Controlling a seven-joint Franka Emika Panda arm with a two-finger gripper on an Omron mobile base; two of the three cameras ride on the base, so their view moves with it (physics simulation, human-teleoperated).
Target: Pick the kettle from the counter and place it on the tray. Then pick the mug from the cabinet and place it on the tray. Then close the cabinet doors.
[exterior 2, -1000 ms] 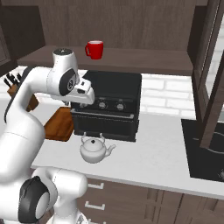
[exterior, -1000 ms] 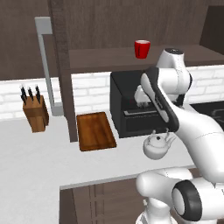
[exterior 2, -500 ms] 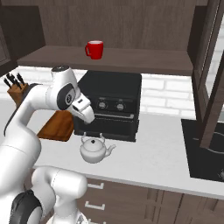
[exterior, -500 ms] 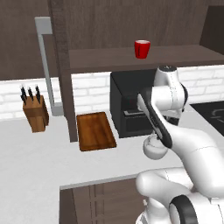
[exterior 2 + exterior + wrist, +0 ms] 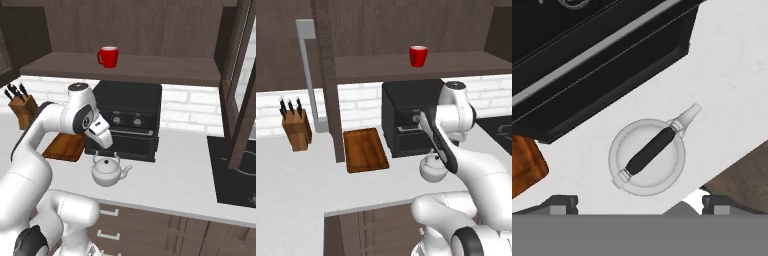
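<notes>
Your two-finger gripper [image 5: 639, 202] hangs directly above the small squat white-grey kettle [image 5: 647, 156], jaws spread wide, nothing held. One kettle: it sits on the broad white-grey counter [image 5: 170, 175], just in front of the black countertop oven [image 5: 127, 117], dark handle running diagonally between your fingertips [image 5: 562, 204] in the hand view, spout up-right. One flat reddish-brown wooden tray [image 5: 365, 149] lies left of the oven, bare. One bright red mug [image 5: 108, 56] stands on the dark wood cabinet [image 5: 406, 65] shelf. One wooden knife block [image 5: 296, 129] far left.

White-grey kettle [image 5: 647, 157] with dark handle; red mug [image 5: 418, 55]; reddish-brown tray [image 5: 365, 149]; black oven [image 5: 131, 120].
</notes>
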